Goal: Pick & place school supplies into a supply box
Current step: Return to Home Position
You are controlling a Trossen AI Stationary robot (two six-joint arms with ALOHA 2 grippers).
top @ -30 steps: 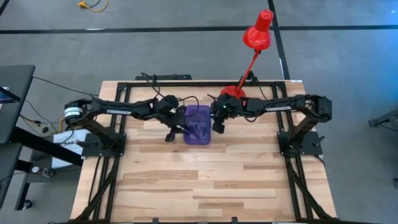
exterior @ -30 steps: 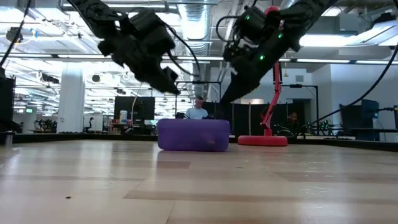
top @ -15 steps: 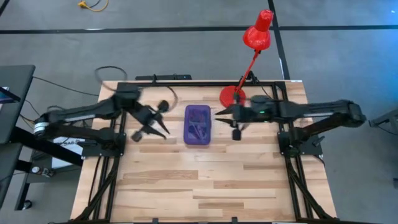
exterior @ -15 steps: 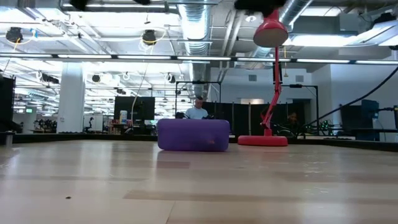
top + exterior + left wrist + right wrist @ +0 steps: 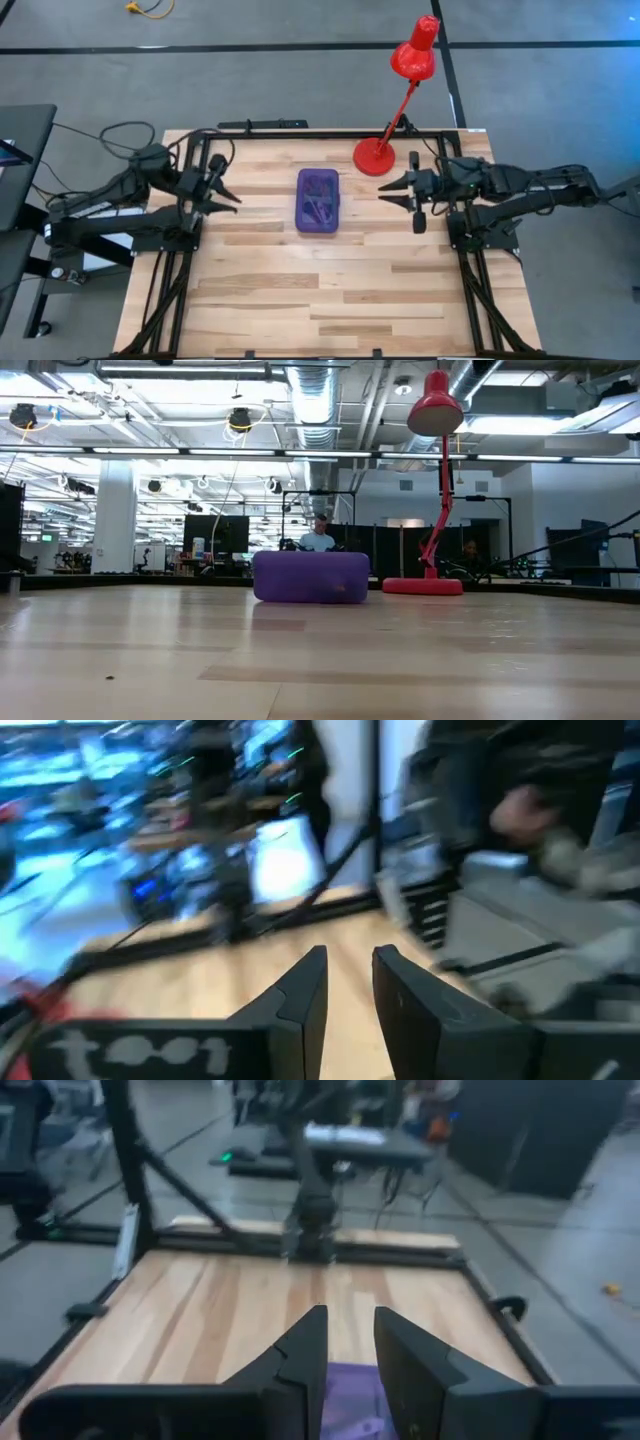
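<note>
Two grippers flank my purple pencil case (image 5: 319, 200) at frame centre, long axis vertical. Left gripper (image 5: 228, 194) and right gripper (image 5: 390, 189) stand narrowly parted, empty; the right sits slightly nearer. Supplies lie inside.

- The whole bench (image 5: 330, 290) is seen from straight overhead in the high view, from far enough up that both arms and the surrounding floor are taken in.
- In the low view the bench is viewed from surface height, level across the boards into the room behind.
- The purple case (image 5: 319, 200) and the red lamp (image 5: 410, 60) are shared by these two views.
- The left wrist view is aimed forward past the left gripper (image 5: 349, 982), over the bench edge towards blurred equipment.
- The right wrist view is directed past the right gripper (image 5: 350, 1342) across the bench, with the case close ahead.
</note>
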